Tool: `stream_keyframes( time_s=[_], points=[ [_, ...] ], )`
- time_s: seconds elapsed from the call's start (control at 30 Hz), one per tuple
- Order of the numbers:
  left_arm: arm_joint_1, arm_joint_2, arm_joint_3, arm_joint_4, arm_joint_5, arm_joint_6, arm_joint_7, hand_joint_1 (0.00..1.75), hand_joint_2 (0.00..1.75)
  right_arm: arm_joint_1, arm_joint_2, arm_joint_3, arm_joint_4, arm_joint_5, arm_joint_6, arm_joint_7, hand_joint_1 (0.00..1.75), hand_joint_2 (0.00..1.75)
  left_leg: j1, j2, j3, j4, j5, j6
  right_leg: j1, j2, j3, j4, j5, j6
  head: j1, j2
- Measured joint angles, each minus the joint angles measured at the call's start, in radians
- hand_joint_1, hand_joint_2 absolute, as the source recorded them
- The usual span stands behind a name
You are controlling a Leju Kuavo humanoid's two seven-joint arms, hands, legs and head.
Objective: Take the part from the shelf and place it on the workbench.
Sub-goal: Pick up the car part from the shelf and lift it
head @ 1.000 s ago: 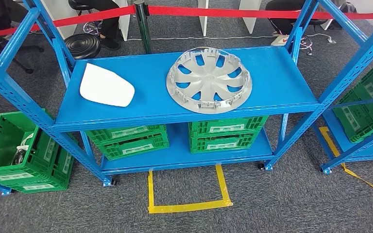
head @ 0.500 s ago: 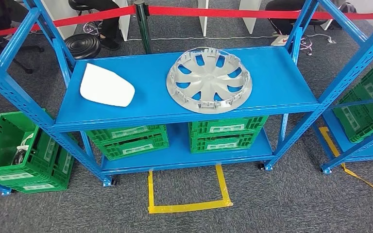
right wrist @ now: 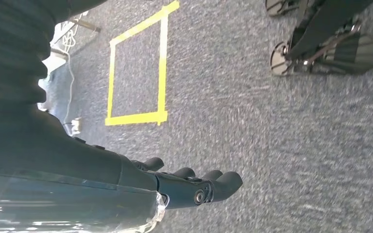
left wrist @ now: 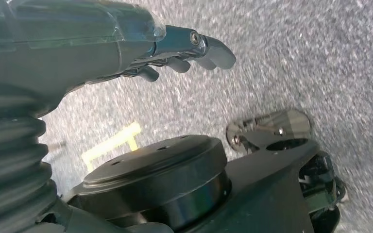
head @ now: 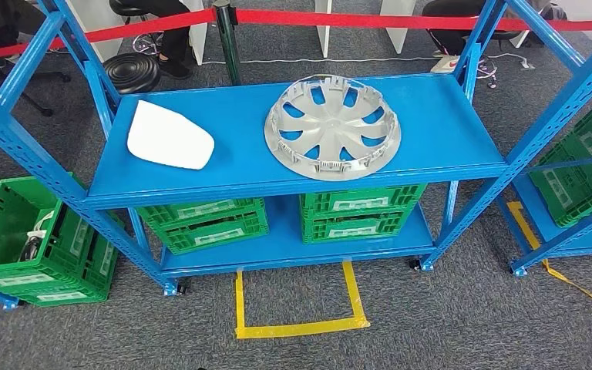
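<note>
A silver wheel cover point(head: 331, 127) lies face down on the blue shelf point(head: 447, 123), right of its middle. A white curved panel point(head: 168, 136) lies on the same shelf at the left. My left hand point(left wrist: 175, 48) hangs over the grey carpet in the left wrist view, its fingers loosely extended and holding nothing. In the right wrist view my right hand point(right wrist: 184, 187) also hangs above the carpet, with its fingers stretched out and empty. Both hands are far from the shelf.
Green crates point(head: 204, 222) point(head: 358, 210) sit on the lower shelf level. Another green crate point(head: 27, 247) stands in the rack at left, and more point(head: 586, 166) at right. A yellow tape square point(head: 301, 327) marks the carpet before the shelf. Red barrier tape point(head: 370, 18) runs behind.
</note>
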Motion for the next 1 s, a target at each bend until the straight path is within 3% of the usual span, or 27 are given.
stream_keyframes(
  time_s=[0.03, 0.13, 0.17, 0.27, 0.33, 0.4, 0.47, 0.63, 0.8, 0.83, 0.93, 0.97, 1.0],
  points=[
    [-0.007, 0.000, -0.027, 0.002, 0.007, 0.013, 0.006, 0.00, 1.75, -0.006, 0.000, 0.000, 0.004, 0.002, -0.009, 0.009, 0.00, 1.31, 0.000, 0.000, 0.000, 0.000, 0.000, 0.000, 0.000, 0.000, 0.000, 0.000, 0.000, 0.000, 0.000, 0.000],
    [-0.027, -0.001, -0.111, 0.010, 0.028, 0.058, 0.026, 0.00, 0.44, -0.022, 0.000, 0.000, 0.015, 0.001, -0.042, 0.035, 0.00, 0.00, 0.000, 0.000, 0.000, 0.000, 0.000, 0.000, 0.000, 0.000, 0.000, 0.000, 0.000, 0.000, 0.000, 0.000],
    [-0.033, -0.001, -0.139, 0.013, 0.036, 0.074, 0.033, 0.00, 0.00, -0.027, 0.000, 0.000, 0.019, -0.003, -0.055, 0.042, 0.00, 0.00, 0.000, 0.000, 0.000, 0.000, 0.000, 0.000, 0.000, 0.000, 0.000, 0.000, 0.000, 0.000, 0.000, 0.000],
    [-0.048, -0.002, -0.219, 0.023, 0.064, 0.119, 0.053, 0.00, 0.00, -0.042, 0.000, -0.001, 0.031, -0.028, -0.093, 0.052, 0.00, 0.00, 0.000, 0.000, 0.001, 0.000, 0.000, 0.000, 0.000, 0.000, 0.000, 0.000, 0.000, 0.000, 0.000, 0.000],
    [-0.057, -0.002, -0.268, 0.030, 0.092, 0.148, 0.063, 0.00, 0.00, -0.052, 0.000, -0.004, 0.039, -0.055, -0.117, 0.048, 0.00, 0.87, 0.000, 0.000, 0.001, 0.000, 0.000, 0.000, 0.000, 0.000, 0.000, 0.000, 0.000, 0.000, 0.000, 0.000],
    [-0.066, -0.001, -0.308, 0.038, 0.125, 0.172, 0.068, 0.00, 0.87, -0.061, 0.000, -0.011, 0.047, -0.090, -0.137, 0.030, 0.00, 1.75, 0.000, 0.000, 0.001, 0.000, 0.000, 0.000, 0.000, 0.000, 0.000, 0.000, 0.000, 0.000, 0.000, 0.000],
    [-0.073, -0.001, -0.342, 0.045, 0.159, 0.188, 0.068, 0.00, 1.75, -0.069, 0.000, -0.024, 0.054, -0.128, -0.154, -0.002, 0.00, 1.75, 0.000, 0.000, 0.000, 0.000, 0.000, 0.000, 0.000, 0.000, 0.000, 0.000, 0.000, 0.000, 0.000, 0.000],
    [-0.082, 0.000, -0.392, 0.060, 0.243, 0.215, 0.034, 0.00, 1.75, -0.095, 0.003, -0.067, 0.067, -0.221, -0.177, -0.114, 0.00, 1.75, 0.000, 0.001, 0.000, 0.000, 0.000, 0.000, 0.000, 0.000, 0.000, 0.000, 0.000, 0.000, 0.000, 0.000],
    [-0.086, -0.003, -0.402, 0.066, 0.309, 0.248, -0.054, 0.00, 1.75, -0.133, 0.005, -0.102, 0.071, -0.303, -0.151, -0.219, 0.00, 1.75, 0.000, 0.003, 0.000, 0.000, 0.000, 0.000, 0.000, 0.000, 0.000, 0.000, 0.001, 0.001, 0.000, 0.000],
    [-0.087, -0.004, -0.403, 0.067, 0.321, 0.255, -0.075, 0.00, 1.75, -0.141, 0.005, -0.110, 0.071, -0.320, -0.142, -0.239, 0.00, 1.31, 0.000, 0.003, 0.001, 0.000, 0.000, 0.000, 0.000, 0.000, 0.000, 0.000, 0.001, 0.002, 0.000, 0.000],
    [-0.088, -0.008, -0.403, 0.071, 0.358, 0.277, -0.136, 0.00, 1.75, -0.164, 0.005, -0.136, 0.072, -0.370, -0.114, -0.299, 0.00, 1.31, 0.000, 0.003, 0.001, 0.000, 0.001, 0.001, 0.000, 0.000, 0.000, 0.000, 0.001, 0.002, 0.000, 0.000],
    [-0.088, -0.009, -0.403, 0.071, 0.370, 0.281, -0.156, 0.00, 1.75, -0.171, 0.005, -0.143, 0.073, -0.385, -0.102, -0.320, 0.00, 1.75, 0.000, 0.003, 0.001, 0.000, 0.001, 0.001, 0.000, 0.000, 0.000, 0.000, 0.001, 0.002, 0.000, 0.000],
    [-0.089, -0.009, -0.403, 0.072, 0.382, 0.284, -0.175, 0.00, 1.75, -0.178, 0.005, -0.149, 0.073, -0.399, -0.089, -0.343, 0.00, 1.75, 0.000, 0.004, 0.001, 0.000, 0.001, 0.001, 0.000, 0.000, 0.000, 0.000, 0.001, 0.002, 0.000, 0.000]
  ],
)
